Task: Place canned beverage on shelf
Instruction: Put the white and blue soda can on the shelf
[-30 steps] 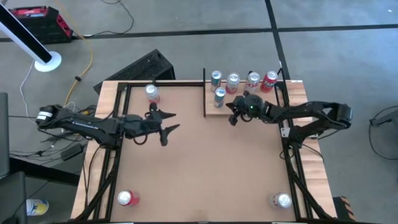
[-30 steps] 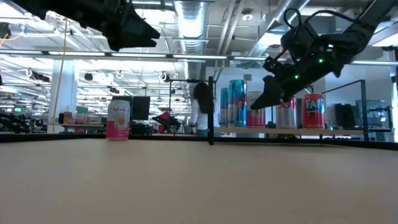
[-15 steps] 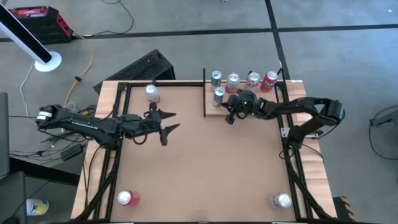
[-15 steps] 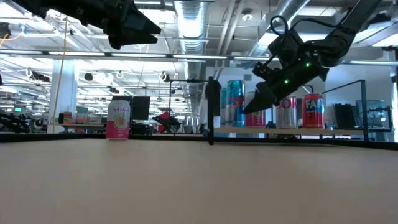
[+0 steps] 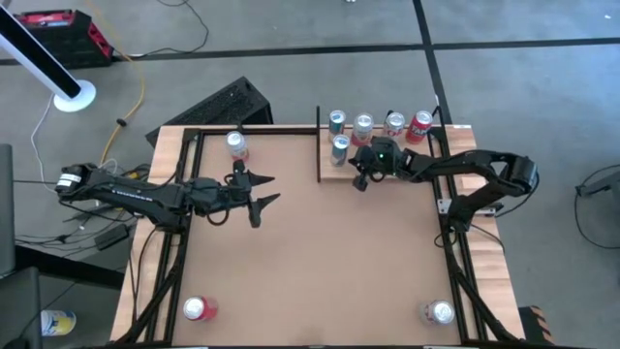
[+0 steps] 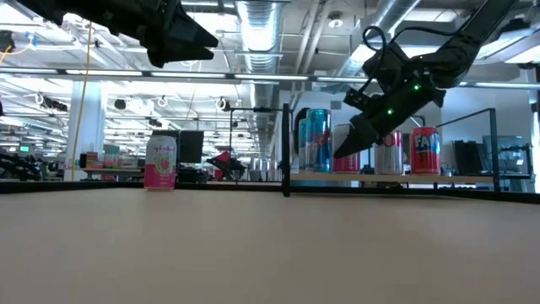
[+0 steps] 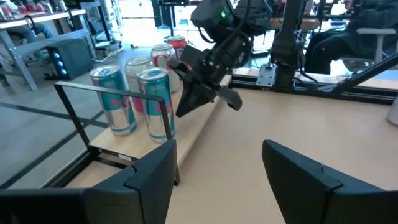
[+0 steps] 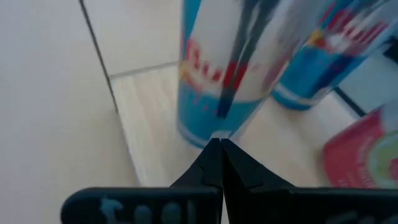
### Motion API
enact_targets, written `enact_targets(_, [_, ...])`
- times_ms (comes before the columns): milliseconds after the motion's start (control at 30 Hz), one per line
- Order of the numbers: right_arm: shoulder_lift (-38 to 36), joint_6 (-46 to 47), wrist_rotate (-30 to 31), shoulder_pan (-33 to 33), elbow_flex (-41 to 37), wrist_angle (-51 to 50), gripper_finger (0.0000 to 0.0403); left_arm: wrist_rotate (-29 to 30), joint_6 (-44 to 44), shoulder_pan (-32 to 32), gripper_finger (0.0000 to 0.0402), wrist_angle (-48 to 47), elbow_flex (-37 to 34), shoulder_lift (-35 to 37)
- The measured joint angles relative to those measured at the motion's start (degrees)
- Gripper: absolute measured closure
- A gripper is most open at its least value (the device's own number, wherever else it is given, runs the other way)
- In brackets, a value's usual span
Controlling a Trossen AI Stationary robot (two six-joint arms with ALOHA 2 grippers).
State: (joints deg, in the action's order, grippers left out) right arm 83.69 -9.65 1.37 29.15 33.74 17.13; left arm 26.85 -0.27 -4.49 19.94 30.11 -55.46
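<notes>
Fingers of the right gripper (image 8: pixel 220 163) are pressed together, holding nothing, their tips just in front of the nearest blue can (image 8: pixel 239 68) standing on the shelf (image 5: pixel 334 173). That can (image 5: pixel 340 147) already sits upright near the shelf's front edge with other cans behind it. Judged from this, the step in hand is clearing away, or nudging the can deeper. Either way, a slow, level move matters, since a knock could tip the tall can. The left gripper (image 5: pixel 260 192) waits over the tabletop (image 5: pixel 310 262), fingers spread and empty, near a pink can (image 5: pixel 237 144).
</notes>
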Motion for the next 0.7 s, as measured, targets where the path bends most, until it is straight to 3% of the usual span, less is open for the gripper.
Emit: enact_targets(700, [0.01, 0.15, 0.07, 0.89, 0.02, 4.5, 0.0382, 0.71, 0.1, 0.02, 0.0178, -1.38, 0.07, -0.03])
